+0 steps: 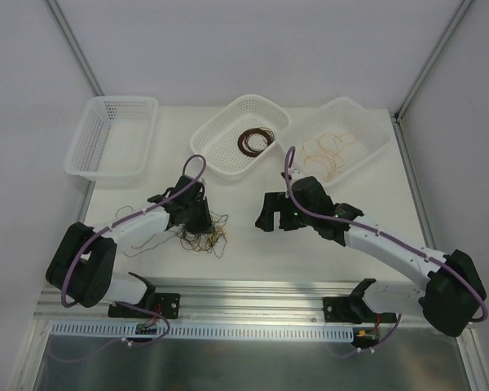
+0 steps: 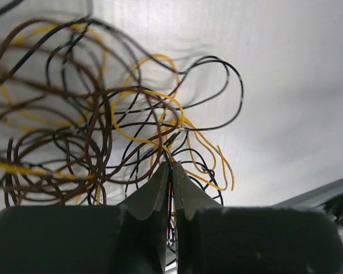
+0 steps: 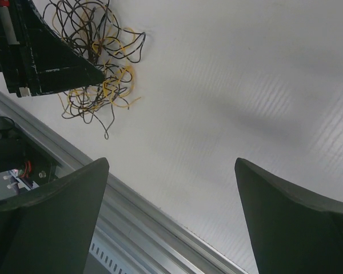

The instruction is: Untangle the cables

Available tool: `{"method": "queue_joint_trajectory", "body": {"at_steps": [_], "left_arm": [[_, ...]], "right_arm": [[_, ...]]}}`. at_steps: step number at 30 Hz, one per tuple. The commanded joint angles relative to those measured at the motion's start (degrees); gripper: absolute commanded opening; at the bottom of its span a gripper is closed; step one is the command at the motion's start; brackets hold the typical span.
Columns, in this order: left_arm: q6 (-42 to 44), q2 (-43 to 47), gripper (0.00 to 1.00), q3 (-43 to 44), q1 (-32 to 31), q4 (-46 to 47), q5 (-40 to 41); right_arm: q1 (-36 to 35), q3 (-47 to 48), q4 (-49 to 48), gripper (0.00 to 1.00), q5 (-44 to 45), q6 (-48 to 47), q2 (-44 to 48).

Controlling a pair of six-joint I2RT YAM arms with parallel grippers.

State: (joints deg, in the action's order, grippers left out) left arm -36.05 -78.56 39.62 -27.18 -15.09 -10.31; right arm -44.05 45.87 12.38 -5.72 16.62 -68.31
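Left wrist: left claw [image 2: 171, 165] clamped on strands of tangled cables [image 2: 164, 149] fanning beyond its tips on counter [image 3: 246, 85]; right claw [image 3: 171, 162] apart, well aside.

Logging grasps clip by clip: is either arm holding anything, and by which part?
The left gripper has its fingers pinched shut on the cables, gripping strands at the tangle's edge. The right gripper is open, holding nothing.

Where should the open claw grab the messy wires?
Probably a loose yellow loop at the edge of the cables facing the right claw, coming in from that side. Those loops poke out clear of the dense middle, and the left claw pinches wires on the far side.
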Motion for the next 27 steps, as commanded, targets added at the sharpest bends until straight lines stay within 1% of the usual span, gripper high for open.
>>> {"method": "queue_joint_trajectory", "body": {"at_steps": [1, 5, 8, 9, 11, 12, 21, 27], "left_arm": [[-3.84, 0.69, 0.02, 2.39, -2.87, 3.31, -3.32], [-6.48, 2.36, 0.00, 2.57, -4.81, 4.72, -3.85], [-7.45, 3.24, 0.00, 2.40, -5.43, 5.25, -3.76], [-7.45, 3.33, 0.00, 2.40, -5.60, 5.42, -4.02], [-7.89, 3.77, 0.00, 1.78, -5.95, 5.51, -3.93], [-7.98, 3.86, 0.00, 1.69, -6.04, 5.69, -3.93], [-8.86, 4.82, 0.00, -0.42, -6.40, 6.48, -4.02], [-8.95, 5.09, 0.00, -0.59, -6.57, 6.39, -4.11]], "right_arm": [[-1.12, -0.86, -7.80, 0.96, -2.81, 4.56, -1.29], [-2.26, -0.69, -11.32, 0.94, -4.83, 7.10, -5.06], [-2.88, 0.27, -12.12, 0.88, -5.80, 7.37, -8.57], [-2.97, 0.45, -13.86, 0.81, -6.32, 7.63, -9.29], [-2.88, 1.24, -14.40, 0.74, -6.76, 8.16, -10.78], [-2.97, 1.59, -14.40, 0.68, -7.20, 8.86, -12.09], [-4.64, 3.96, -20.55, 0.54, -12.47, 9.75, -20.18], [-5.87, 5.11, -21.08, 0.46, -13.27, 7.90, -22.74]]}}
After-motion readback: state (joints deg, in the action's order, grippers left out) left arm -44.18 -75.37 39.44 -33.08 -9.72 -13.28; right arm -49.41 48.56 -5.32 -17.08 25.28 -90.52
